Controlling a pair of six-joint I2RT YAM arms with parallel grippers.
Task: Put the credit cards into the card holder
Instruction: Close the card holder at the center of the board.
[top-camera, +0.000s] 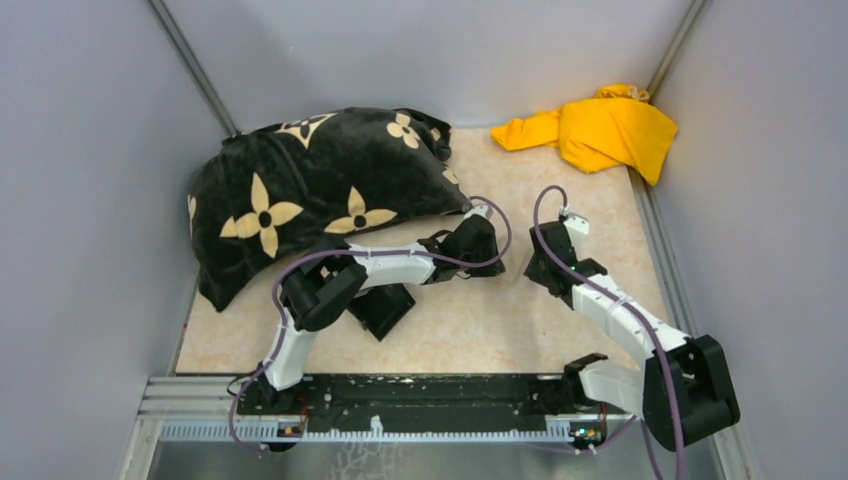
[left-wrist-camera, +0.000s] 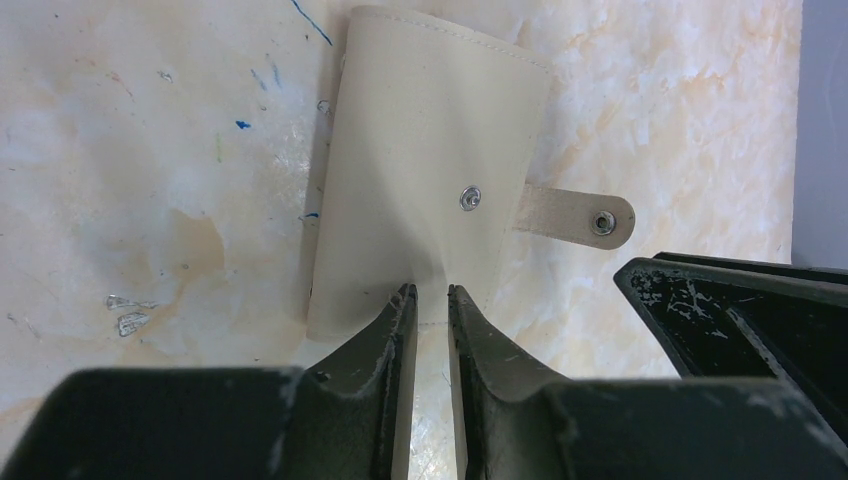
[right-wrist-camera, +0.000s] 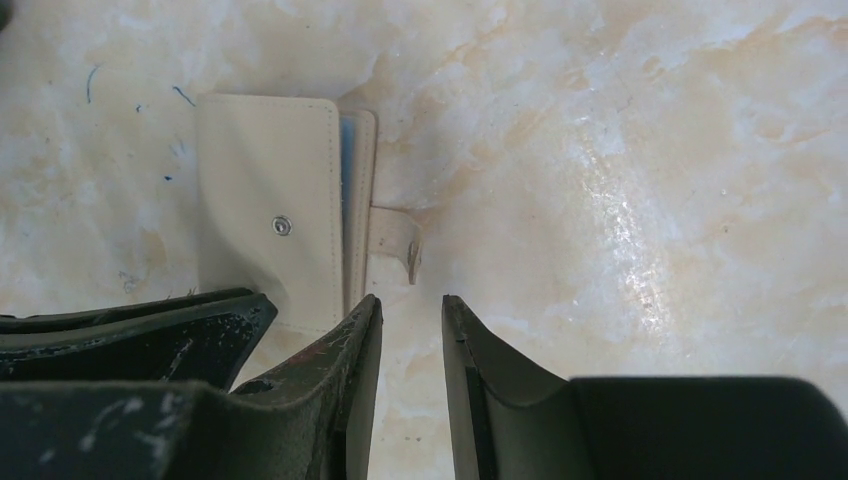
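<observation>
The card holder (left-wrist-camera: 420, 150) is a cream-tan folding wallet lying on the marbled table, with a metal snap on its cover and its clasp tab (left-wrist-camera: 575, 213) sticking out unfastened. My left gripper (left-wrist-camera: 430, 295) is shut on the wallet's near edge, and the cover creases toward the fingertips. In the right wrist view the wallet (right-wrist-camera: 265, 180) gapes slightly and a thin light blue card edge (right-wrist-camera: 346, 150) shows inside. The gold-orange card is out of view. My right gripper (right-wrist-camera: 412, 300) is slightly open and empty, just beside the tab. In the top view both grippers (top-camera: 482, 245) (top-camera: 542, 265) hide the wallet.
A black pillow with gold flowers (top-camera: 320, 185) fills the back left. A yellow cloth (top-camera: 600, 130) lies at the back right. A black box (top-camera: 385, 308) sits under my left arm. Grey walls close in on both sides.
</observation>
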